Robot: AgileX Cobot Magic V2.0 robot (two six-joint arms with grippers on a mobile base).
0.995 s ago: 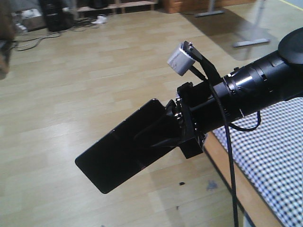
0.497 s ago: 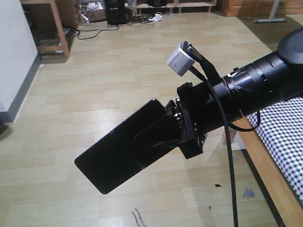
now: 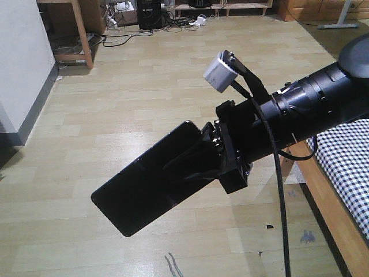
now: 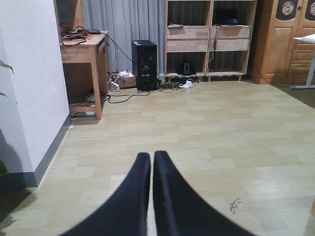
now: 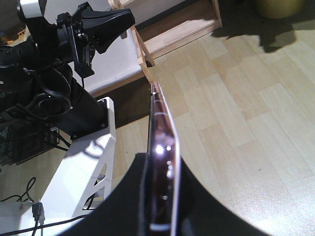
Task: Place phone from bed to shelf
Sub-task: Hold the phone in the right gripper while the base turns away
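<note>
The phone (image 3: 144,184), a glossy black slab, hangs over the floor in my right gripper (image 3: 185,164), which is shut on its near end. In the right wrist view the phone (image 5: 165,142) shows edge-on, its pinkish rim between the two black fingers (image 5: 142,196). The bed (image 3: 346,167) with its check sheet and wooden frame lies at the right edge, behind the arm. The shelf (image 4: 189,45) of pale boards stands against the far wall across the floor. My left gripper (image 4: 151,158) is shut with nothing in it.
A white wall corner (image 3: 20,63) stands at the left. Beside it is a wooden desk (image 4: 83,54), a black computer tower (image 4: 144,64) and cables on the floor. A brown wooden cabinet (image 4: 280,39) is to the right of the shelf. The robot's white base (image 5: 83,162) sits below.
The whole view has swung: the bed has slid towards the right edge and the white wall has come in at the left. The phone stays held the same way in my right gripper.
</note>
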